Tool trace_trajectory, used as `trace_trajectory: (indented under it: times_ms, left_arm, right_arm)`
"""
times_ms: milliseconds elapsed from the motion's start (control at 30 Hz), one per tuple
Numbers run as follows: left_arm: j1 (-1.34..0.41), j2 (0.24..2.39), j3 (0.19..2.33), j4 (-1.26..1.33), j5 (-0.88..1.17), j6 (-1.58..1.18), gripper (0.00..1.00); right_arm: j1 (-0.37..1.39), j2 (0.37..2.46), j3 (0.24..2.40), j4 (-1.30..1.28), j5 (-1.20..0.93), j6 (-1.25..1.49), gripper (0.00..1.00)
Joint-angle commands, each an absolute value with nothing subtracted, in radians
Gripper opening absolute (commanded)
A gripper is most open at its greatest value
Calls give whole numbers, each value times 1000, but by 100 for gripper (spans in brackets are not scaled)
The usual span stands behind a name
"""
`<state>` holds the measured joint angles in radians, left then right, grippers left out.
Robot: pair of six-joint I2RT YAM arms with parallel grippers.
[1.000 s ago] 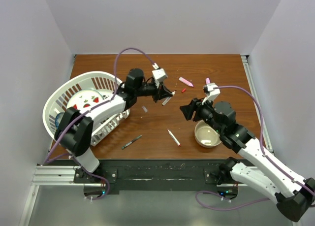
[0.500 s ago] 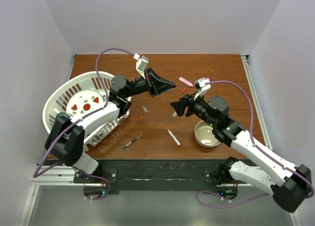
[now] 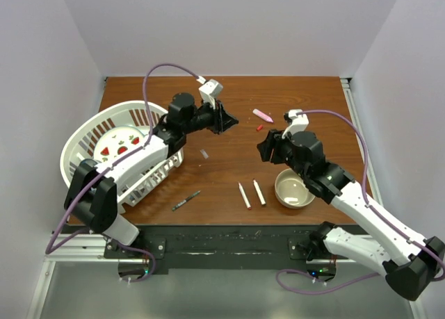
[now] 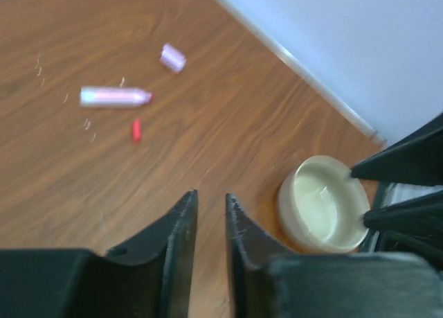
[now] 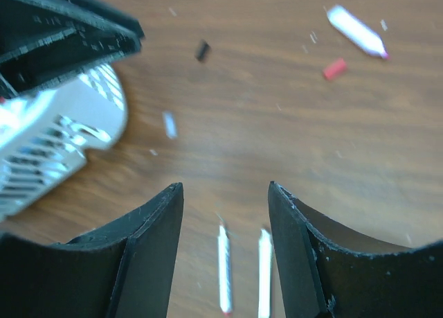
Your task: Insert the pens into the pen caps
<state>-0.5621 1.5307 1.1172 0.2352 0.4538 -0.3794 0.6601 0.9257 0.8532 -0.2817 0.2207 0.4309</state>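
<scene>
The white pens (image 3: pixel 244 194) look light, stiff, slick (roll-prone): pinch mid-barrel. Right gripper (image 5: pixel 225 186) gapes empty, left gripper (image 4: pixel 210 197) barely parted.

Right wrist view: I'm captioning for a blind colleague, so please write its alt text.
The open right gripper hovers over a wooden table, with two white pens lying parallel, framed by its jaws. A red cap and pink pen lie farther off; a white basket sits left.

A basket (image 3: pixel 146 180) lay at the table's (image 3: pixel 313 96) left edge; two pens (image 3: pixel 244 194) (side by side) lay near the front edge, just left of a bowl (image 3: pixel 278 183).
</scene>
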Motion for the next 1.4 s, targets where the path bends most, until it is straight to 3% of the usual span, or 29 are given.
trace_trajectory:
  times_ms: [0, 67, 167, 367, 533, 567, 600, 633, 867, 1367]
  left_arm:
    - [-574, 1571, 1212, -158, 399, -118, 33]
    - [-594, 1562, 1203, -224, 354, -118, 37]
    - [-641, 1543, 1175, -239, 315, -210, 55]
    - [-672, 1410, 1068, -135, 263, -438, 56]
    - [-650, 1327, 1150, -287, 179, -448, 72]
    - [-647, 1286, 1147, -287, 184, -446, 76]
    - [-646, 1264, 1141, -276, 187, -448, 94]
    - [-643, 1243, 1132, -273, 193, -446, 100]
    - [-618, 1080, 1034, -267, 183, -442, 100]
    - [-595, 968, 962, -279, 190, -433, 100]
  right_arm:
    - [661, 842, 868, -420, 294, 475, 56]
    - [661, 813, 870, -465, 325, 508, 55]
    - [660, 811, 891, -535, 344, 538, 54]
    - [660, 882, 908, -639, 208, 447, 47]
    - [661, 1020, 887, -683, 78, 407, 43]
    - [664, 1034, 878, -680, 65, 403, 43]
    - [664, 1046, 870, -673, 49, 400, 43]
    - [667, 1070, 856, -664, 48, 402, 43]
    - [681, 1169, 839, -640, 15, 373, 41]
    - [724, 1384, 762, -534, 54, 419, 40]
